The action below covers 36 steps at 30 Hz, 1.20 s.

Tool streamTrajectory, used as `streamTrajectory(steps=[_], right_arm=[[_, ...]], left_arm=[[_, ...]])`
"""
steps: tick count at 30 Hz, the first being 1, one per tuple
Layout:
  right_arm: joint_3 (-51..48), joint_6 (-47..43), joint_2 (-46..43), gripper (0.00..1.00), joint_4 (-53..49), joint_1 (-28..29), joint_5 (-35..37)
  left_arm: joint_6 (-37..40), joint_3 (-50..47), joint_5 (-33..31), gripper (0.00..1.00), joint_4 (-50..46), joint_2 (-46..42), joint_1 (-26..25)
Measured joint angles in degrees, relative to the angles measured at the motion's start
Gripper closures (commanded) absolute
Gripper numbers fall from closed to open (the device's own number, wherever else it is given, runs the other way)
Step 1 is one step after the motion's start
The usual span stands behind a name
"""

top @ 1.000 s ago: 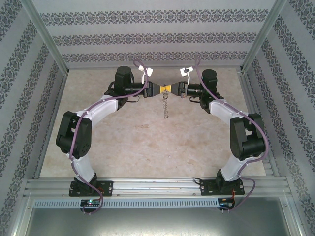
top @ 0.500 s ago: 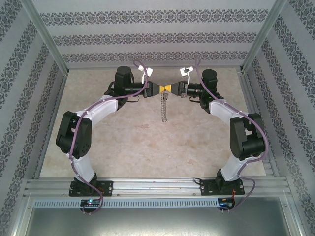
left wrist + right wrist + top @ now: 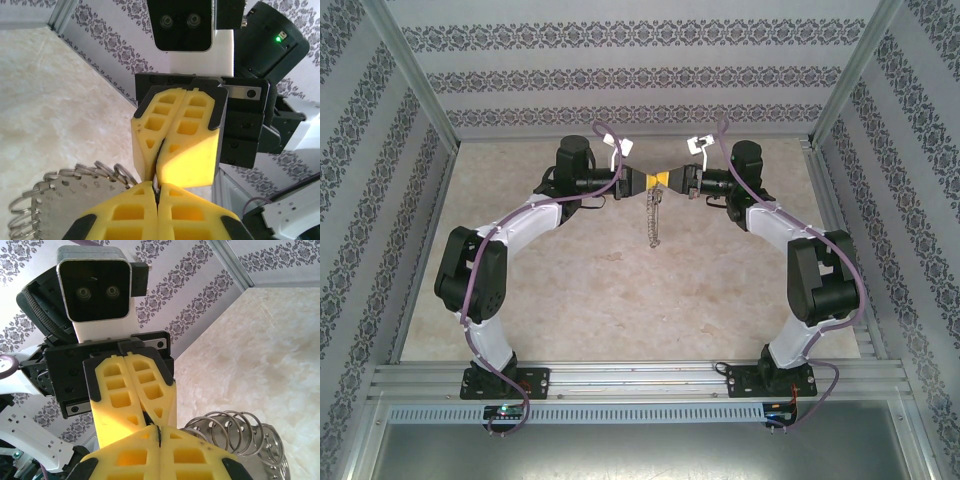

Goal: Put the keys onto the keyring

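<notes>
At the near edge, the two black-and-white arms are rising from their bases, the left arm (image 3: 480, 290) and the right arm (image 3: 815, 290) bowing outward and then curving inward toward each other over the pale marble-patterned table (image 3: 620, 300). Past the middle of that table, the large thin grey metal keyring (image 3: 655, 215), fringed with small silvery loops, is hanging as a narrow strand straight down from the point where the two grippers are meeting.

Just beyond it, the left gripper (image 3: 653, 180) and the right gripper (image 3: 667, 179) are pressing tip to tip, yellow fingers facing yellow fingers. Both are clenched, jaws fully together. In the left wrist view a thin sliver of metal (image 3: 156, 184) is showing in the seam where the tips are meeting, and the ring's flat rim and loops are fanning out just beside and below the left fingers. In the right wrist view the same loops are spreading beside the right fingers. I judge both grippers to be pinching the ring's upper rim, sharing it between them.

As for progress, the ring is lifted and steadied, which looks like the threading stage. Whether any small black-headed key is already on it is too small to tell, so the threading itself is probably not finished.

Behind the grippers, the patterned back wall (image 3: 640, 80) is closing off the scene.
</notes>
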Motion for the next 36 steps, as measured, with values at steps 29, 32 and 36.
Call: streamTrajectory(steps=[29,32,36], right_arm=[[-23.7,-2.4,-17.4,0.48,2.8,-1.8,17.8],[-24.3,-4.7,-18.3,0.47,2.9,0.4,18.3],[-24.3,-7.5,-18.5,0.46,3.0,2.6,18.9]], left_arm=[[-0.2,-0.1,5.2,1.0,0.4,0.0,-1.4],[-0.2,-0.1,5.5,1.0,0.4,0.0,-1.4],[-0.3,-0.1,6.1,1.0,0.4,-0.1,-1.4]])
